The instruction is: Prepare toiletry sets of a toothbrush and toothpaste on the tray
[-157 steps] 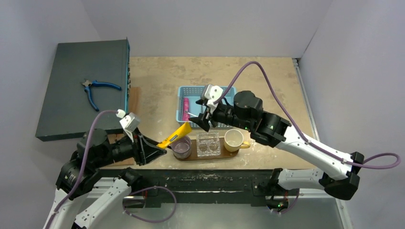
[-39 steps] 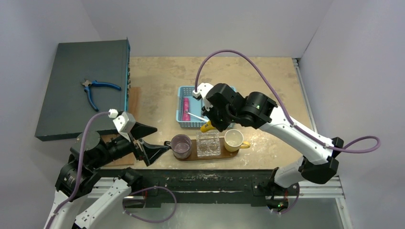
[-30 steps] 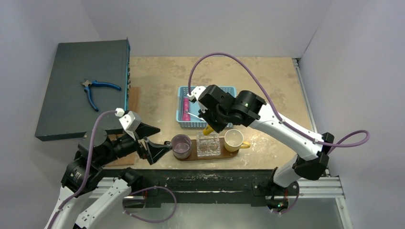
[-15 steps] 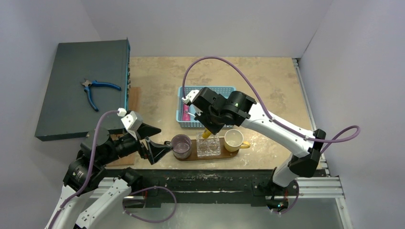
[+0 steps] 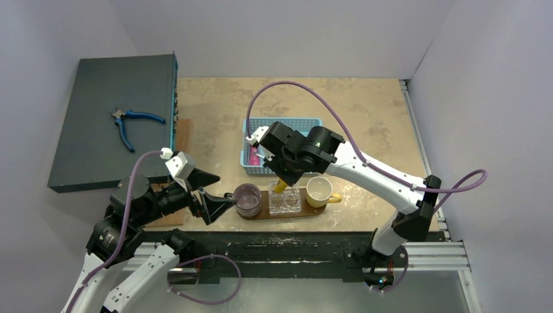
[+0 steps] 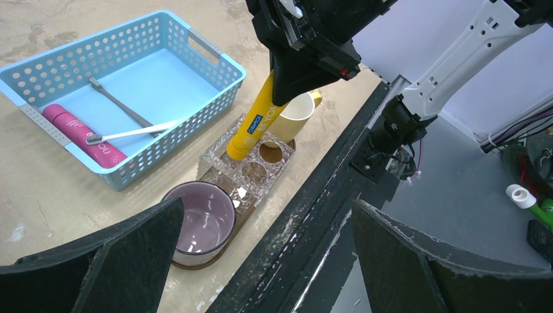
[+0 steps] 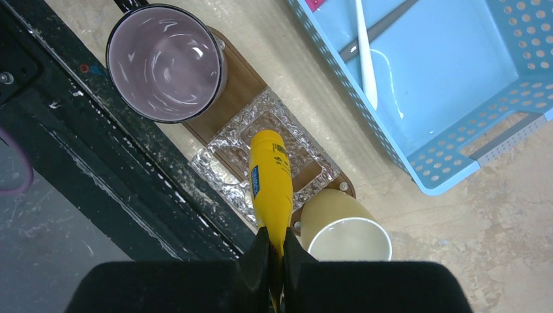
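well along, by the look of it. grips the yellow toothpaste tube (image 7: 269,176) in the right gripper (image 7: 272,248), fingers clamped on its upper end, cap aimed down at a hole in the knobbly clear glass holder (image 7: 222,147) on the dark wooden tray (image 7: 241,85), between a glossy purple cup (image 7: 163,62) and a cream mug (image 7: 345,235). cannot tell whether cap touches glass. leaves the pink tube (image 6: 81,134), smooth and tapering, and the slim white toothbrush (image 6: 137,132) lying in the perforated blue plastic basket (image 6: 176,147) just beyond, beside a grey brush (image 6: 120,104). holds the left gripper (image 6: 261,261) wide apart and empty near the tray's left end.
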`<state>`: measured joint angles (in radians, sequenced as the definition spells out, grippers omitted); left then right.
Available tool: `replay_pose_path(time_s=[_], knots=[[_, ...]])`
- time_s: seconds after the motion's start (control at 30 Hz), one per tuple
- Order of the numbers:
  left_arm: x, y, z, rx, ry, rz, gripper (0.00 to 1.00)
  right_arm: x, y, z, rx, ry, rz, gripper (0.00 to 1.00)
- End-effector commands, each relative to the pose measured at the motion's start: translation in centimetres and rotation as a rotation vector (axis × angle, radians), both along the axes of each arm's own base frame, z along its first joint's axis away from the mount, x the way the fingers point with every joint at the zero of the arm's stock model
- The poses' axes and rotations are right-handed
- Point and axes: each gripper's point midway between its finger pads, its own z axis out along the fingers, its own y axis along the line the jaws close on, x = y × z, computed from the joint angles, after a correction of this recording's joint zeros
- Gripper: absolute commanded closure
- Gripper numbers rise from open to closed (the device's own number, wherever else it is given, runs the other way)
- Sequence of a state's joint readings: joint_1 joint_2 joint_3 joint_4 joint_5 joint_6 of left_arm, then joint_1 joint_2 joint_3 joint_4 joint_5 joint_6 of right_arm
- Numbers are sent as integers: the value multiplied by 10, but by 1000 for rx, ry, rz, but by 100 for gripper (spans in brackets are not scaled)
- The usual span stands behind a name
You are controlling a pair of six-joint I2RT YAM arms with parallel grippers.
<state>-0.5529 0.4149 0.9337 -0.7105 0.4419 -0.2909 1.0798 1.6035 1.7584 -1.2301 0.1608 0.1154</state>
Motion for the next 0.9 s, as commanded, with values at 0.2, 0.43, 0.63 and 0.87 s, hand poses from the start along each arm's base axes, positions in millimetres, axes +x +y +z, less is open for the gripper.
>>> replay_pose_path(time_s=[0.2, 0.43, 0.63, 0.87], knots=[[4, -2, 3, 1, -43, -9, 0, 2, 12, -4, 32, -2, 16, 100], [4, -2, 2, 4, -42, -9, 0, 3, 14, -13, 11, 7, 16, 100], [5, -2, 1, 8, -41, -6, 0, 6, 17, -23, -14, 15, 10, 100], [4, -2, 0, 11, -40, -8, 0, 9, 25, -33, -24, 26, 18, 100]])
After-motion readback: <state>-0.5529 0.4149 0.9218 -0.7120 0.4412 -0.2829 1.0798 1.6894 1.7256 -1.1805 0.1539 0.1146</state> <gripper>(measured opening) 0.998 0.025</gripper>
